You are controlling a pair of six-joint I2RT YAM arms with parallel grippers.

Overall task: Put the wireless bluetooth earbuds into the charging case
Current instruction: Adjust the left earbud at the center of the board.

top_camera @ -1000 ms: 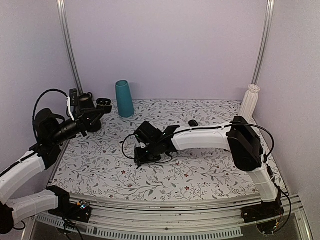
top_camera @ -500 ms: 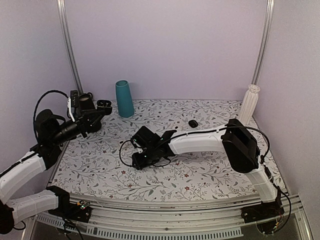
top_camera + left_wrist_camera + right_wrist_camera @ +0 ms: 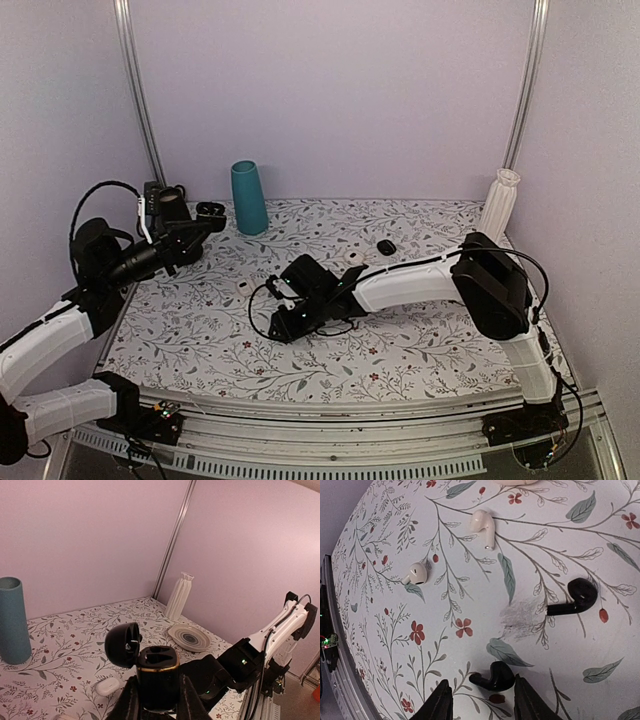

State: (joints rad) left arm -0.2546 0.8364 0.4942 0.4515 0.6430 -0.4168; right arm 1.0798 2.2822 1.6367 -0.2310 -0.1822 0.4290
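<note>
Clamps the charging case (image 3: 157,662) upright in the left gripper (image 3: 158,682), lid open, near the teal cup (image 3: 248,197). Straddles one black earbud (image 3: 492,676) with the right gripper (image 3: 481,681), spread and empty (second earbud (image 3: 575,597) close by), well apart from that cup.

Glossy black plastic is seen on the charging case (image 3: 157,680), with a gold metallic band at the rim. The wireless bluetooth earbuds (image 3: 575,596) are finished likewise. The surface (image 3: 560,545) is matt, floral-printed.
</note>
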